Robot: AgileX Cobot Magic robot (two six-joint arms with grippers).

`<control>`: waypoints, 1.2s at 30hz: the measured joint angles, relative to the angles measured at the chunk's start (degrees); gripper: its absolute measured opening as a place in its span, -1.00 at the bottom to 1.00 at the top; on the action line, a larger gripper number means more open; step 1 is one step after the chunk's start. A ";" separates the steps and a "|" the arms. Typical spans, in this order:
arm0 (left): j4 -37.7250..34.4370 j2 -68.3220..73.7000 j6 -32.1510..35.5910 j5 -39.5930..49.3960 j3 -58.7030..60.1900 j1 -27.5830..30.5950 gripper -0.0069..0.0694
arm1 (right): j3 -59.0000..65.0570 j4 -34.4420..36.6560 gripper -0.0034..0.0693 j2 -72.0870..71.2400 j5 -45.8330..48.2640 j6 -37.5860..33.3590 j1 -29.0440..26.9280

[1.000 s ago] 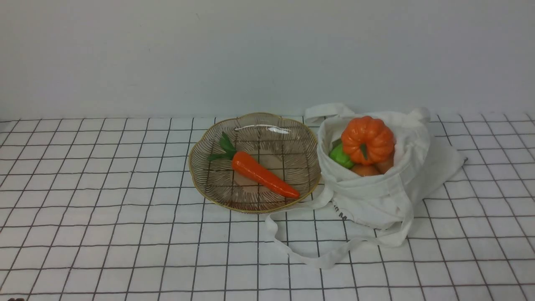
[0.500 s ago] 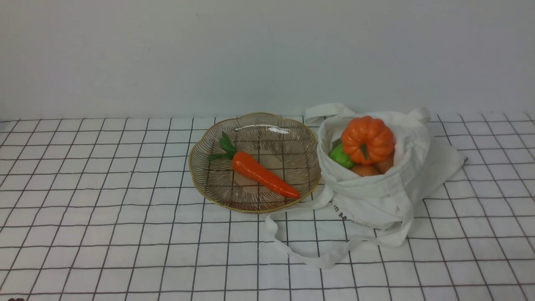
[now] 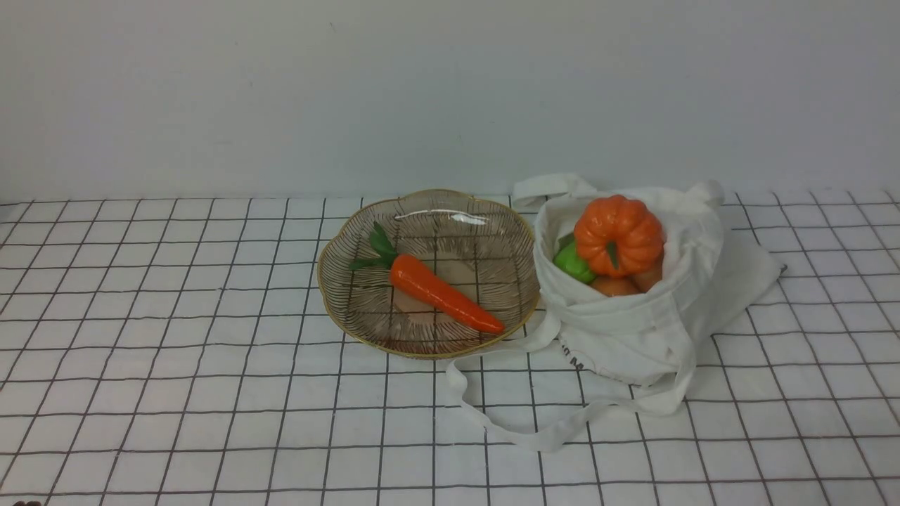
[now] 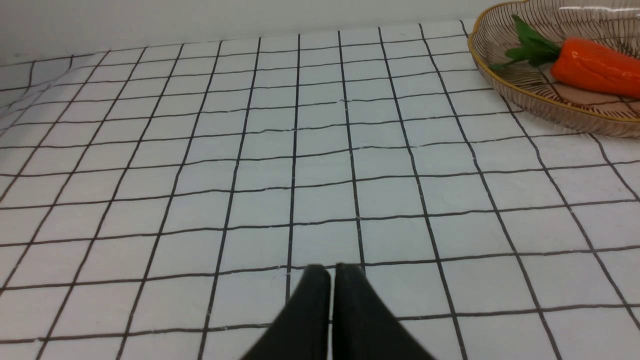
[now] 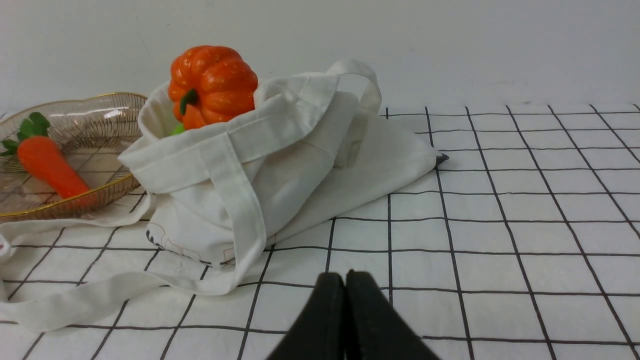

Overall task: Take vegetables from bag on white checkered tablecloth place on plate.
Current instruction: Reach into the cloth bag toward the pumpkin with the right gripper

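Left gripper (image 4: 330, 274): clenched, empty.
Right gripper (image 5: 345, 278): clenched, empty, near bag (image 5: 280, 170).
Plate (image 3: 422, 199): holds carrot (image 3: 444, 301).
Pumpkin (image 3: 619, 234): tops bag, partly covering gourd (image 3: 571, 263) and potatoes (image 3: 613, 286).
Strap (image 3: 520, 437): loops before bag on tablecloth (image 3: 176, 351).

A plain pale wall (image 3: 450, 91) fills the whole back of the front view, matte and grey-white, a shade cooler toward the right, with one small faint mark (image 3: 332, 27) high up, left of centre. It comes straight down to the far edge of the surface (image 3: 140, 422), which runs across the full width and reaches toward the camera; both wrist views show the same plain wall behind it. The light is soft and even, casting only weak, blurred shadows on the surface
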 joint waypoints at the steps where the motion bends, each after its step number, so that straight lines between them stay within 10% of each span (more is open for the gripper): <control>1: 0.00 0.00 0.00 0.00 0.00 0.00 -0.84 | 0.08 2.49 -0.95 0.00 -0.62 0.79 0.00; 15: 0.00 0.00 0.00 0.00 0.00 0.00 -0.84 | 0.12 36.63 -0.95 0.00 -6.17 6.09 0.00; 25: 0.00 0.00 0.00 0.00 0.00 0.00 -0.84 | -15.38 27.53 -0.95 3.95 7.22 -0.44 0.06; 36: 0.00 0.00 0.00 0.00 0.00 0.00 -0.84 | -30.70 9.59 -0.95 39.90 26.30 1.68 0.06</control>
